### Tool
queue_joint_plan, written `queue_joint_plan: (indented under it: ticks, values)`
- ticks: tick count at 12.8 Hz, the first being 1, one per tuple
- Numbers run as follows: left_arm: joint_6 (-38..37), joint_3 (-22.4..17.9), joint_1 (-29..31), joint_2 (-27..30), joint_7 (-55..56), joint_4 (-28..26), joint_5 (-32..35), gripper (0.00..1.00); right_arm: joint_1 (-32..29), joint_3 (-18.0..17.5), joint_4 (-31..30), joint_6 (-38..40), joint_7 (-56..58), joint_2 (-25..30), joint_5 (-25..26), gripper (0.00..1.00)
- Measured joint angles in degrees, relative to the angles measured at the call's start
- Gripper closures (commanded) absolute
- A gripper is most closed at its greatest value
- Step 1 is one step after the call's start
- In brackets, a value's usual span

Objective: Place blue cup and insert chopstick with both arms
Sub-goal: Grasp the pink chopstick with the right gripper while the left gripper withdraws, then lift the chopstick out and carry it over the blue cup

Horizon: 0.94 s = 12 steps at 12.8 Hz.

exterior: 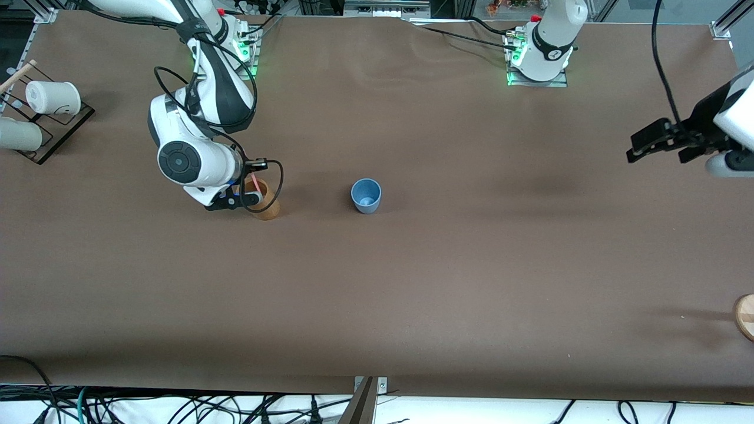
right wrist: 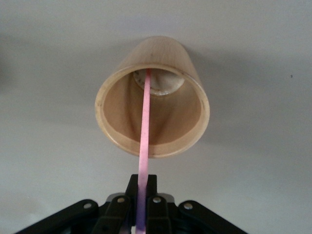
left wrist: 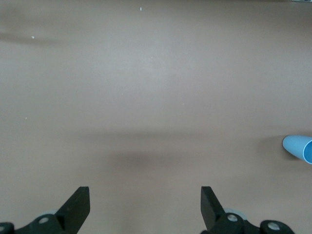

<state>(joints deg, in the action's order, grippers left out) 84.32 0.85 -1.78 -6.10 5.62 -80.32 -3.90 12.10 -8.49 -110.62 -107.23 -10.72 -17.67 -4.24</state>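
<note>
The blue cup [exterior: 366, 195] stands upright near the middle of the table; its edge shows in the left wrist view [left wrist: 298, 148]. A tan-brown cup [exterior: 264, 199] stands beside it toward the right arm's end. My right gripper [exterior: 246, 187] is over the brown cup, shut on the pink chopstick [right wrist: 144, 126], whose lower end reaches down inside the brown cup [right wrist: 152, 114]. A bit of the chopstick shows in the front view [exterior: 254, 180]. My left gripper [exterior: 654, 141] is open and empty, up over the left arm's end of the table; its fingers [left wrist: 78, 207] stand wide apart.
A black rack [exterior: 50, 126] with white cups [exterior: 53, 97] stands at the right arm's end of the table. A round wooden piece [exterior: 746, 315] lies at the table's edge at the left arm's end, nearer the front camera. Cables hang along the front edge.
</note>
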Motion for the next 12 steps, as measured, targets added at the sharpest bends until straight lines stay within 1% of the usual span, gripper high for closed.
queue_joint_plan:
  ticks: [3,4,6,8,10,12]
  values:
    - [-0.9,0.1,0.0,2.4,-0.9,-3.6,0.0,0.00,0.0,0.0,2.6,3.0,0.0,1.0,0.0,1.00]
    - [-1.2,0.1,0.0,2.6,-2.7,-4.1,0.0,0.00,0.0,0.0,4.6,5.9,0.0,1.2,0.0,1.00]
    - [-1.3,0.0,0.1,2.7,-5.5,-4.5,0.2,0.00,0.0,0.0,9.8,14.3,0.0,1.7,-0.2,1.00]
    - [-1.3,-0.1,0.2,3.4,-6.0,-5.7,0.2,0.00,0.0,0.0,15.6,21.8,0.0,2.2,-1.6,1.00]
    - [-1.3,-0.1,0.2,3.8,-6.0,-6.8,0.2,0.00,0.0,0.0,20.2,26.4,-0.3,2.4,-7.5,1.00]
    - [-1.2,-0.1,0.2,3.6,-6.1,-6.8,0.2,0.00,0.4,-0.1,22.5,27.4,-4.0,2.4,-13.5,1.00]
